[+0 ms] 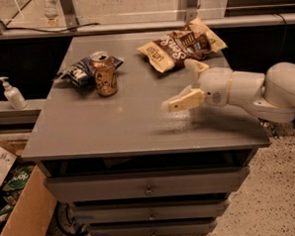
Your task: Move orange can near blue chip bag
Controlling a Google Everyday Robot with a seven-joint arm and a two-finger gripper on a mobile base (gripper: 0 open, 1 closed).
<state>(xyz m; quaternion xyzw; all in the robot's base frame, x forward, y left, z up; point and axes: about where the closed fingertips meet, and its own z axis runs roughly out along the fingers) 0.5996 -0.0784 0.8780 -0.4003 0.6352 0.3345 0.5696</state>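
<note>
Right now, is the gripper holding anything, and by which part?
Nothing is held. The gripper is open and empty over the right side of the table, apart from the orange can, which stands beside the blue chip bag.

A brown and cream chip bag lies crumpled at the far right of my grey surface, near its back edge. My pincer hangs just in front of that bag, spread wide. Under the top are drawers with small knobs. Off to the left a white pump bottle stands on a lower ledge, and a cardboard box sits on the speckled floor.
</note>
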